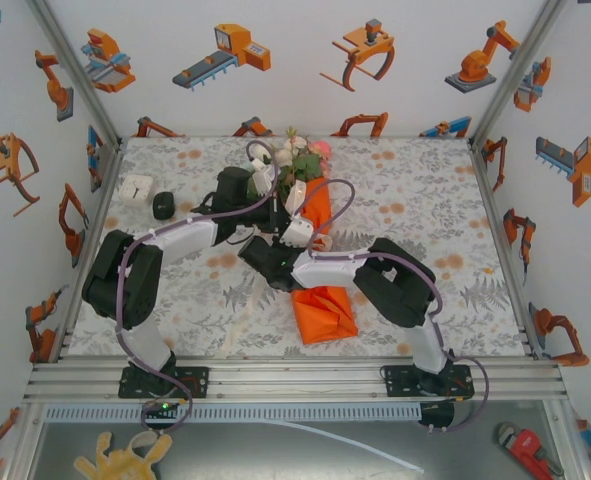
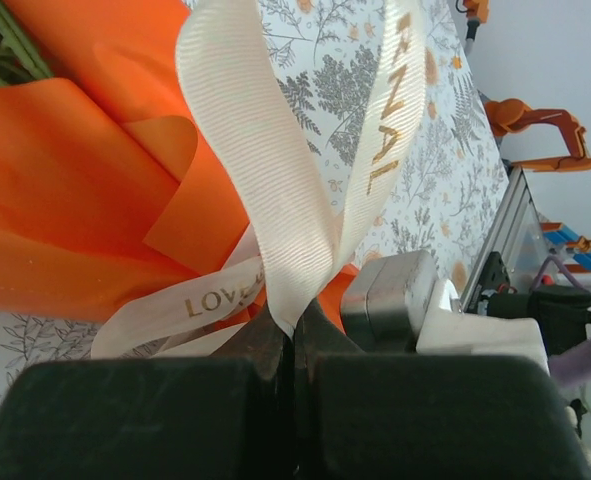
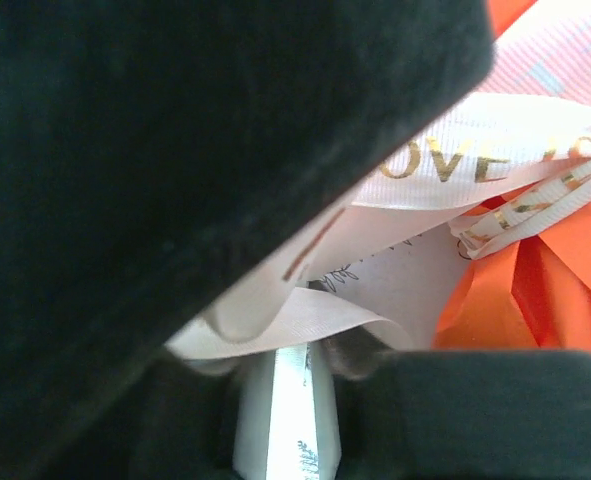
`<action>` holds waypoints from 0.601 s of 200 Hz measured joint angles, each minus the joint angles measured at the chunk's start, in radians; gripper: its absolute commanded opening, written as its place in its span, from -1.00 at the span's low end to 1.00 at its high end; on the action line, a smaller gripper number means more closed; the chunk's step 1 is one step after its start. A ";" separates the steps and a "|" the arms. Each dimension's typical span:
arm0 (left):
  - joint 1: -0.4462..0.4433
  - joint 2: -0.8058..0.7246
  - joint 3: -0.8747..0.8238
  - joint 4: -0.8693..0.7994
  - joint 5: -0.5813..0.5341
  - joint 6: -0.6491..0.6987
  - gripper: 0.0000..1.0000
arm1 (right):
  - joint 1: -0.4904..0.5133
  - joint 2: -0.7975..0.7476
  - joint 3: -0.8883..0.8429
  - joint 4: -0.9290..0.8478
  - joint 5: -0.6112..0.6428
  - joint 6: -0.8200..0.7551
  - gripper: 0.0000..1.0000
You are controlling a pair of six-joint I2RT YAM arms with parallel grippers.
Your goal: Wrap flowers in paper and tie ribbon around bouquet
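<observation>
Tying underway: flowers (image 1: 300, 155) sit wrapped in orange paper (image 1: 318, 205), centre of top view. The left end effector (image 2: 295, 340) clamps a ribbon (image 2: 275, 200) loop; the right end effector (image 3: 305, 335) is at the ribbon, grip indeterminate. Bow likely unfinished.

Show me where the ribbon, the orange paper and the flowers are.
ribbon (image 2: 270, 200), left wrist view, on the upright loop.
paper (image 1: 325, 315), top external view, on its folded near end.
flowers (image 1: 300, 155), top external view, on the blooms.

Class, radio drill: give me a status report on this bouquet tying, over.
Left gripper shut on the ribbon loop. Right gripper at the ribbon, grip unclear. Bouquet wrapped in orange paper, lying on table. Grippers close together over it.
</observation>
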 measured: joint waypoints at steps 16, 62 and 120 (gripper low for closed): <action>0.000 0.000 0.000 -0.012 -0.003 0.011 -1.00 | -0.001 -0.004 -0.015 0.022 -0.010 -0.009 -0.92; 0.005 0.000 0.000 -0.048 -0.013 0.046 -1.00 | 0.000 -0.084 -0.104 0.174 -0.160 -0.190 -1.00; 0.043 0.000 0.001 -0.065 0.001 0.069 -1.00 | 0.003 -0.105 -0.103 0.249 -0.324 -0.367 -1.00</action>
